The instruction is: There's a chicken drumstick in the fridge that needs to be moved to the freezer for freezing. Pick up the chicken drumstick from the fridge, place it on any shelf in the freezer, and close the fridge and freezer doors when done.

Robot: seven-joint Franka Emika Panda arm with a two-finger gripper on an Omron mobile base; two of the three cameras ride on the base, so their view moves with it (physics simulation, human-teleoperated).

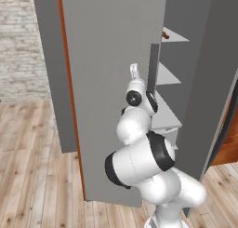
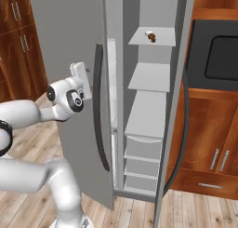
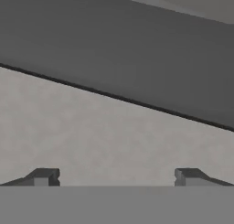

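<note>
The chicken drumstick lies on the top pale-grey shelf of the freezer, and it peeks out at the shelf edge as the drumstick. The freezer door stands wide open to the right. The fridge door covers the fridge and looks slightly ajar. My gripper is open and empty, close against that door's face just left of its dark handle. In the hand view the gripper faces the flat grey door, fingertips wide apart.
Lower freezer shelves and drawers are bare. Wooden cabinets and a black appliance stand right of the open freezer door. A brick wall and wooden floor lie to the left.
</note>
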